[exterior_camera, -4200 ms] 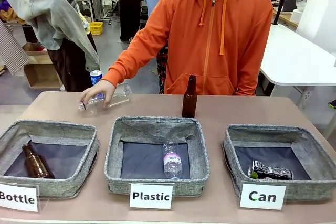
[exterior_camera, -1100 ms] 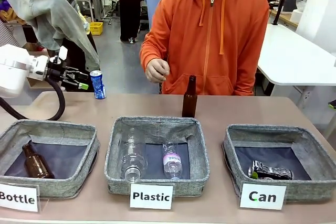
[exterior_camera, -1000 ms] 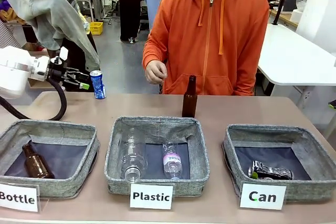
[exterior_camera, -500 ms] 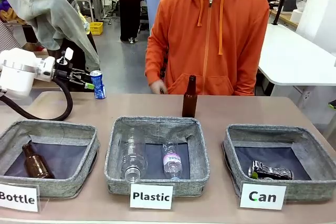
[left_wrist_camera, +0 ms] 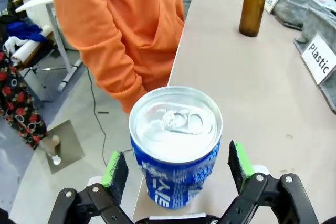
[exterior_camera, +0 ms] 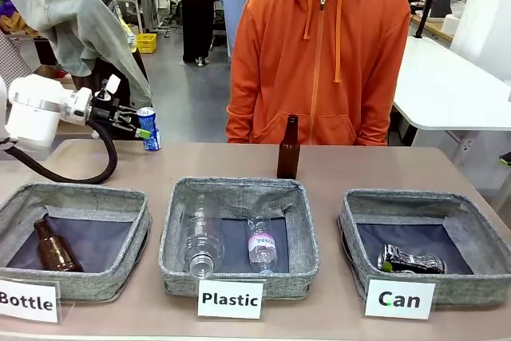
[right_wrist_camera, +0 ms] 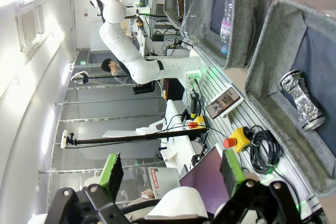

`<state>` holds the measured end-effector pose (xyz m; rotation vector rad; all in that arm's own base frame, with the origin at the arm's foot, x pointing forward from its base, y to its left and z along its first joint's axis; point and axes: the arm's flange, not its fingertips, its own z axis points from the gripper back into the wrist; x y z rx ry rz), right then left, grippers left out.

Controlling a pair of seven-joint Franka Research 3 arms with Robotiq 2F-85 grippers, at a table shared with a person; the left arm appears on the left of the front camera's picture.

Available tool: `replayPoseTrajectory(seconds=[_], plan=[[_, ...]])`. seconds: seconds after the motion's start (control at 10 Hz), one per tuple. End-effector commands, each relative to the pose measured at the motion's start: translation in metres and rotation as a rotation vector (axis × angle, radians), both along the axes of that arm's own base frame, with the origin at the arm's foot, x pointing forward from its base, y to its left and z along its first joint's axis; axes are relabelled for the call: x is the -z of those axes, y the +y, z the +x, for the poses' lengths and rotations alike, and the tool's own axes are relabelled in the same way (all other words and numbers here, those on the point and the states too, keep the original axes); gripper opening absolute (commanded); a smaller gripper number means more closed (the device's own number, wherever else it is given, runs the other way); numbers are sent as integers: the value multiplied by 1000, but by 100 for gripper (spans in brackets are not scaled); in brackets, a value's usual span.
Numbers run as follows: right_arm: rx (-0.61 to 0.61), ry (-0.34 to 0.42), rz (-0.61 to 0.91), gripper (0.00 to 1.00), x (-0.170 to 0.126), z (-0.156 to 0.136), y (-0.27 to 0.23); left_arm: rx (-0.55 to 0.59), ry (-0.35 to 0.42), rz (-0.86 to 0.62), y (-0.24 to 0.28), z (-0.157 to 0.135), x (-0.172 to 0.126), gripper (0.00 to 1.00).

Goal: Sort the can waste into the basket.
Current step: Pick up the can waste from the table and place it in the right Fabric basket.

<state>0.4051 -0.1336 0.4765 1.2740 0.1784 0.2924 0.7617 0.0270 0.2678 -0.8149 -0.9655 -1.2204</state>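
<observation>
Left gripper (exterior_camera: 143, 130) reaches in from the left at the far left edge of the table (exterior_camera: 359, 167). Its jaws are open and straddle the blue can (left_wrist_camera: 176, 129), which stands upright. In the left wrist view, 1 green pad sits just beside each flank, with a thin gap on both sides. No contact can be confirmed.

Right gripper (right_wrist_camera: 171, 170) is held off the table, jaws spread wide with nothing between them.

Dark can (exterior_camera: 411, 261) lies on its side in the basket (exterior_camera: 423, 199) signed "Can", near right.

A brown bottle (exterior_camera: 288, 148) stands upright at far centre. A person in an orange hoodie (exterior_camera: 319, 53) stands at the far side.
</observation>
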Motion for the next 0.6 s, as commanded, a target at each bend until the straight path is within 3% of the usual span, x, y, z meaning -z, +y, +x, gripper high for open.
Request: replayPoseTrajectory(seconds=[0.0, 0.1, 0.2, 0.5], plan=[[-1, -23, -2, 100, 2, -3, 2, 3, 10, -15, 0, 12, -1, 63], [-1, -23, -2, 100, 2, -3, 2, 12, 15, -18, 0, 11, -2, 42], [-1, -23, -2, 100, 2, -3, 2, 14, 7, -20, 1, 9, -3, 4], [-1, -23, -2, 100, 2, -3, 2, 47, -9, -67, 6, -5, -22, 0]])
